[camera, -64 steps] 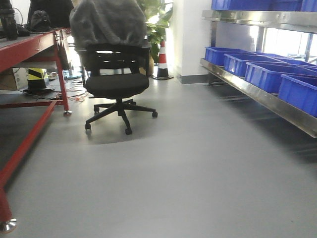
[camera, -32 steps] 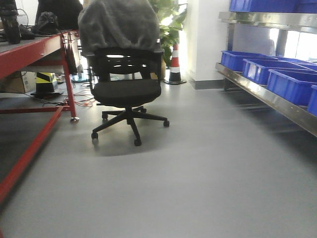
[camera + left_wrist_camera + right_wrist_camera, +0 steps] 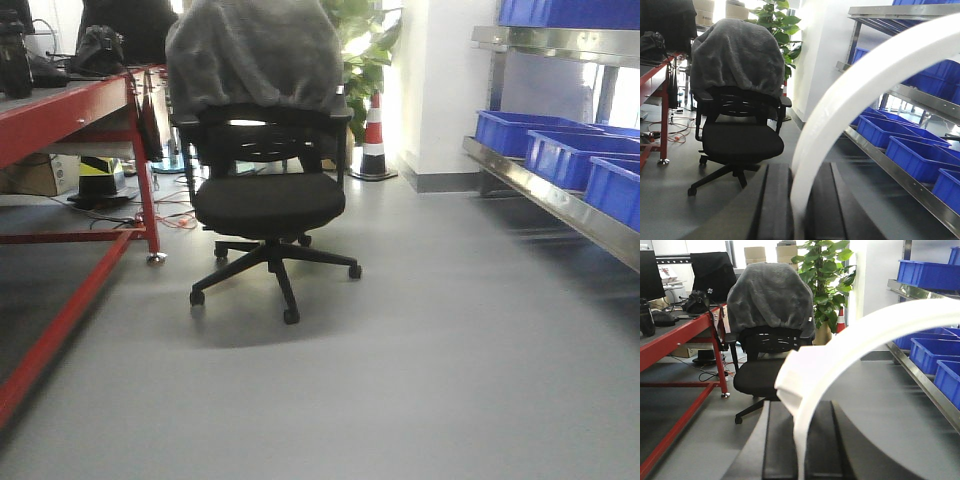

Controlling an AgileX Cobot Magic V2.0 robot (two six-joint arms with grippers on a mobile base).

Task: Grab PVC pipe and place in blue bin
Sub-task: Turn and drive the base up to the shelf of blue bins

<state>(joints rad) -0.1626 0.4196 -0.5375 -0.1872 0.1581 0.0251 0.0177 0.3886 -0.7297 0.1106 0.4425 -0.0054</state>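
In the left wrist view a white curved PVC pipe (image 3: 865,80) arcs up to the right from between the two black fingers of my left gripper (image 3: 800,172), which is shut on it. In the right wrist view a similar white curved pipe (image 3: 850,340) with a flat-cut blunt end sits pinched between the fingers of my right gripper (image 3: 800,410), also shut on it. Blue bins (image 3: 525,130) stand in a row on the steel shelf at the right; they also show in the left wrist view (image 3: 920,155) and the right wrist view (image 3: 932,352). No gripper shows in the front view.
A black office chair (image 3: 265,190) draped with a grey cloth stands ahead on the grey floor. A red-framed workbench (image 3: 70,110) runs along the left. A striped traffic cone (image 3: 374,135) and a green plant (image 3: 365,45) stand at the back by a white wall.
The chair, cone and shelf have shifted right in the front view and the chair looks larger and closer. Fewer blue bins show at the right edge.
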